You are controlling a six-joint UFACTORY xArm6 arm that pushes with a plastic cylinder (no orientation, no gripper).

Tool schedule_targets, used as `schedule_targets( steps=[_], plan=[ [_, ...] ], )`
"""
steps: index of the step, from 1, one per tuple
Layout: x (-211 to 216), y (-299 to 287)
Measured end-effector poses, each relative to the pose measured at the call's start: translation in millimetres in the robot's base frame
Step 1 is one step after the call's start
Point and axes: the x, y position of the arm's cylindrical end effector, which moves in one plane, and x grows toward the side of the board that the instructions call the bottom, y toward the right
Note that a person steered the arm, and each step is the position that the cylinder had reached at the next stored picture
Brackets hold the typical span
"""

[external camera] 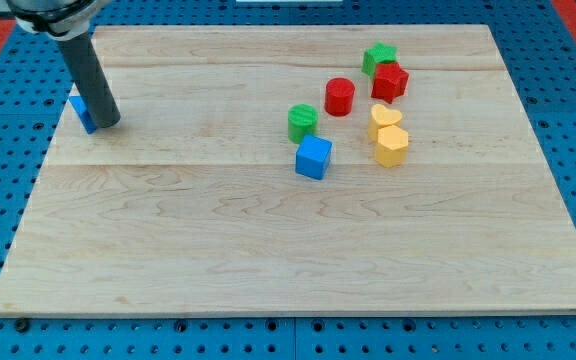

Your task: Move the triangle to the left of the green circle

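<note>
Blue triangle (81, 113) behind my tip (109, 124)

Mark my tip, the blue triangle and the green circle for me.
my tip (110, 124): camera view, the rod's lower end.
blue triangle (81, 112): camera view, its visible left face beside the rod.
green circle (302, 116): camera view, its top face.

Bare wooden board (168, 240) stretches between the blue triangular block (81, 113) at left edge and the green cylinder (302, 122); blue cube (313, 157) crowds its lower-right.
</note>
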Motion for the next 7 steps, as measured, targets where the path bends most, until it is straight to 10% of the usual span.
schedule_targets(
  steps=[2, 3, 7],
  plan=[
    [-81, 2],
    [-57, -83],
    [7, -12]
  ],
)
